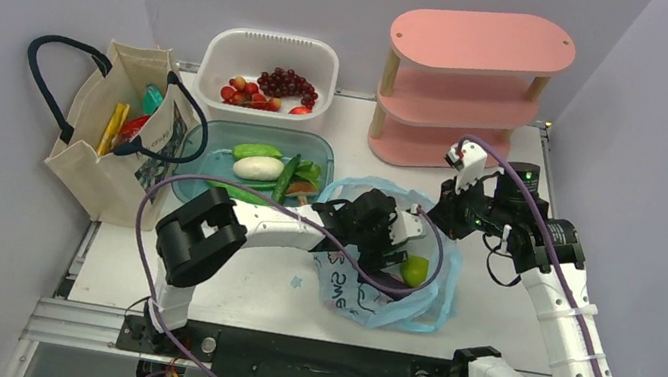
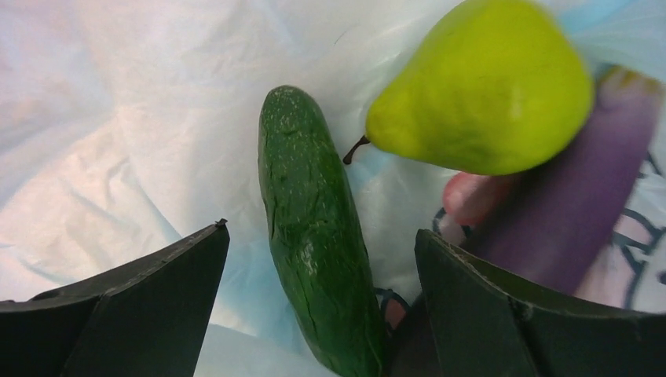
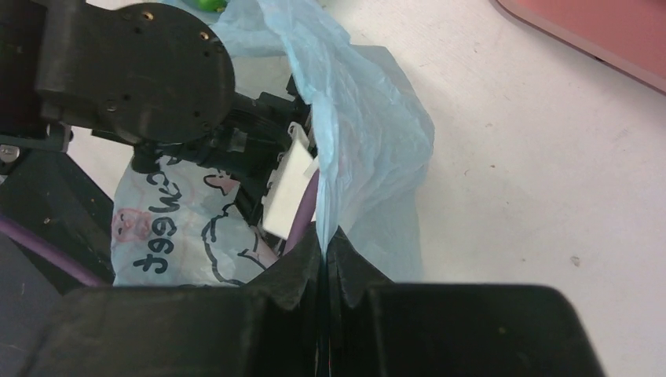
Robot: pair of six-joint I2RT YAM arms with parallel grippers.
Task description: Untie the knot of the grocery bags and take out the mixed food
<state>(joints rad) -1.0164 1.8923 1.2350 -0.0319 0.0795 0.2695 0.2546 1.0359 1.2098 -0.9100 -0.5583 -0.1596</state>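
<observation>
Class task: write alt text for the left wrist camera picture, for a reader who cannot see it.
Inside the light blue plastic bag, the open left gripper has a dark green cucumber between its jaws, untouched. At upper right, a yellow-green pear partly covers a purple eggplant.

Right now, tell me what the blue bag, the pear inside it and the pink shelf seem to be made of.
The blue bag: thin plastic film, translucent and slightly glossy; it crinkles and light passes through.
The pear: probably moulded plastic or foam, smooth, evenly yellow-green, faint sheen; could be real.
The pink shelf: likely painted wood, matte pink boards on pale bare posts.
</observation>
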